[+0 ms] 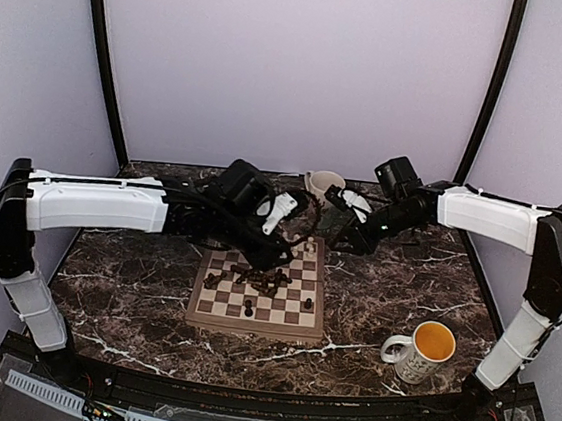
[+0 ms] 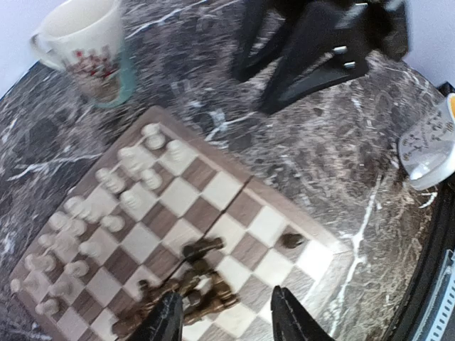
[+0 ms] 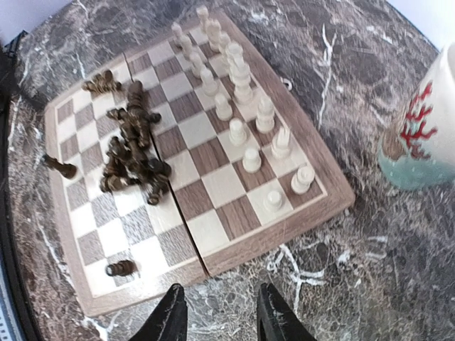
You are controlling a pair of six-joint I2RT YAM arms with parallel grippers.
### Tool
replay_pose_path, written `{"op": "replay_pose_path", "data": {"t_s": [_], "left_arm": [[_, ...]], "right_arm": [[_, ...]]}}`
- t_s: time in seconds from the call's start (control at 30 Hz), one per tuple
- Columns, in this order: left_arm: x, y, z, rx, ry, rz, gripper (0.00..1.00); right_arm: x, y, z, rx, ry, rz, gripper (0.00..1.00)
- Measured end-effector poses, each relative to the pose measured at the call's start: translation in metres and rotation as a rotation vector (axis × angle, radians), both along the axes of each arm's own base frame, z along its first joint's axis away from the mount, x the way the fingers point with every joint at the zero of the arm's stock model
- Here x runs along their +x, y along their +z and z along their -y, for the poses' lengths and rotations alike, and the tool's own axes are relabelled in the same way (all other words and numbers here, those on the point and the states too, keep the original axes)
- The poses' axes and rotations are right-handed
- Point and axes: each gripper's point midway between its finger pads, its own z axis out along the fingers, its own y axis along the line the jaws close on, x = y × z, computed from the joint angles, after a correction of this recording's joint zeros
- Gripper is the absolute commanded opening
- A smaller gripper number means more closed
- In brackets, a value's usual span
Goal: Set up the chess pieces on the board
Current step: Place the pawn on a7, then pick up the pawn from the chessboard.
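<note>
Inward both arms reach toward the board (image 1: 254, 324), left claw (image 2: 226, 295) and right claw (image 3: 220, 288) parted, empty

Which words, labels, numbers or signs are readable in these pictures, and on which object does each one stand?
No text can be read anywhere.
Mug with yellow inside: dark print on its white wall, too small and blurred to read.
Mug with teal base: only a red coral-like pattern, no letters visible.
Board: no letters or numbers visible on its border.
</note>
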Motion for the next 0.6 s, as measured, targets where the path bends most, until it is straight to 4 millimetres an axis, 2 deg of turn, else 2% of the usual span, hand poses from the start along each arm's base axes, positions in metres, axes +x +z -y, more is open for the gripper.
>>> {"op": "replay_pose_path", "data": {"t_s": [0.1, 0.17, 0.23, 0.37, 0.6], "left_arm": [[0.021, 0.001, -0.037, -0.020, 0.095, -0.004, 0.43], [0.035, -0.015, -0.061, -0.012, 0.164, -0.034, 0.43], [0.039, -0.037, -0.077, 0.002, 0.206, -0.080, 0.42], [0.035, -0.064, -0.088, -0.006, 0.233, -0.158, 0.41], [0.038, -0.066, -0.082, -0.108, 0.246, -0.190, 0.40]], "right_arm": [[0.004, 0.017, -0.008, 0.027, 0.023, 0.000, 0.34], [0.006, 0.018, -0.016, 0.029, 0.039, -0.012, 0.34], [0.009, 0.013, -0.025, 0.011, 0.052, -0.033, 0.34], [0.008, -0.007, -0.055, -0.040, 0.103, -0.069, 0.34], [-0.014, -0.034, -0.092, -0.111, 0.171, -0.121, 0.34]]}}
